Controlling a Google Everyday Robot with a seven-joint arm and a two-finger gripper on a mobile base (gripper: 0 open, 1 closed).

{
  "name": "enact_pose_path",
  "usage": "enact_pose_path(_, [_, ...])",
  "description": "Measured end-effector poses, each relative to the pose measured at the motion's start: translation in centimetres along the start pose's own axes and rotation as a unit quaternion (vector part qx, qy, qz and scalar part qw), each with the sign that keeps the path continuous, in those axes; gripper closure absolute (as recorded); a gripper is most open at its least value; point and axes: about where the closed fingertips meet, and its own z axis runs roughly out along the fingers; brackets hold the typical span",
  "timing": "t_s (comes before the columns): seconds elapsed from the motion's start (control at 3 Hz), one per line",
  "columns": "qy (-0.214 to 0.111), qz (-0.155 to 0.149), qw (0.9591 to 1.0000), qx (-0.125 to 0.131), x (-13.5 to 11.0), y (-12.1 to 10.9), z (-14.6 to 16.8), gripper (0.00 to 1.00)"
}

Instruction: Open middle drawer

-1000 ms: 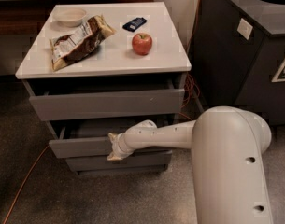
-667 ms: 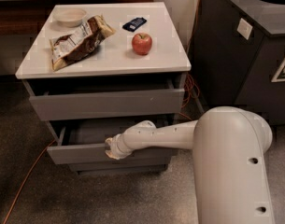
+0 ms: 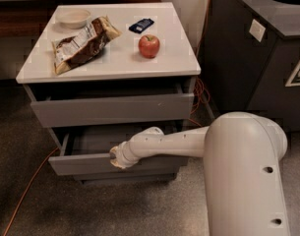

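The middle drawer [image 3: 80, 164] is a wide grey handle-less drawer, pulled partway out of the white-topped cabinet [image 3: 179, 63]. Its shallow grey inside [image 3: 98, 140] shows behind the front panel. My gripper [image 3: 115, 159] is at the top edge of that front panel, a little left of its middle, at the end of my white arm [image 3: 164, 144], which reaches in from the right. The gripper's tip is against the panel. The bottom drawer front [image 3: 130, 179] sits recessed below it.
The top drawer [image 3: 112, 109] stands slightly out. On the cabinet top lie a red apple [image 3: 149, 46], a chip bag [image 3: 80, 44], a white bowl [image 3: 73, 17] and a small blue packet [image 3: 141, 25]. A dark bin [image 3: 257, 48] stands right. An orange cable [image 3: 26, 191] crosses the floor.
The middle drawer has slid further out toward the camera, showing more of its inside. My gripper has moved with the front panel, down and slightly left in the picture.
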Motion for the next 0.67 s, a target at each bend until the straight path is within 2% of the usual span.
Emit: enact_pose_path(0.67, [0.000, 0.000, 1.0000, 0.000, -0.12, -0.05, -0.17, 1.00])
